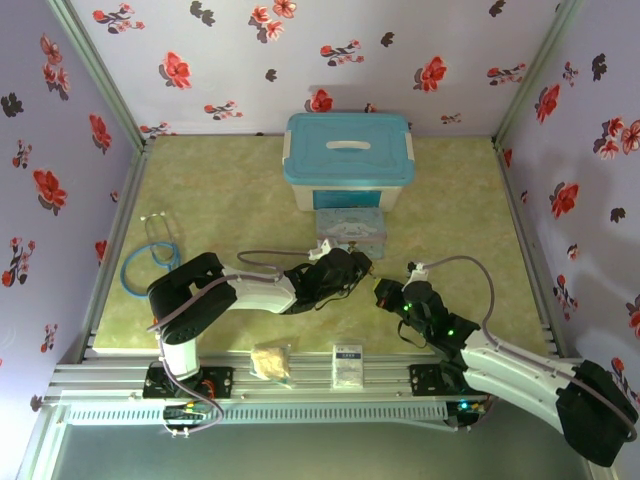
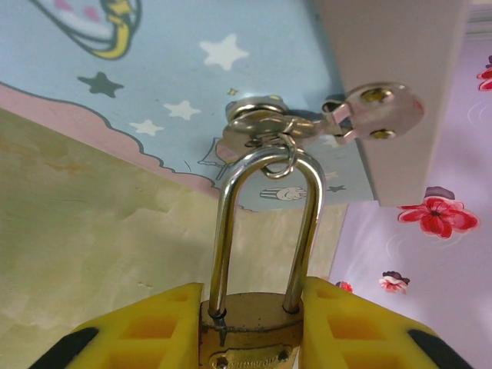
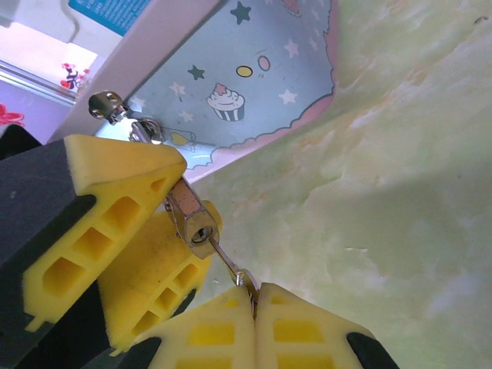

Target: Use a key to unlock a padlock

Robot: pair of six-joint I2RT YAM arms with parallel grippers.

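Note:
My left gripper (image 2: 250,327) is shut on the brass padlock (image 2: 250,334), a yellow finger on each side of its body. The silver shackle (image 2: 265,223) runs up through the hasp (image 2: 261,127) of the blue cartoon tin (image 2: 177,84). In the right wrist view the padlock (image 3: 192,223) shows its keyhole end, held between the left fingers (image 3: 115,207). My right gripper (image 3: 255,296) is shut on the small key (image 3: 231,265), whose blade tip sits at the keyhole; how deep I cannot tell. From above, both grippers (image 1: 350,268) (image 1: 385,290) meet in front of the tin (image 1: 350,230).
A white box with a teal lid (image 1: 348,160) stands right behind the tin. A blue stethoscope (image 1: 150,255) lies at the left. A crumpled beige lump (image 1: 272,360) and a small white card (image 1: 347,365) rest on the front rail. Flowered walls enclose the table.

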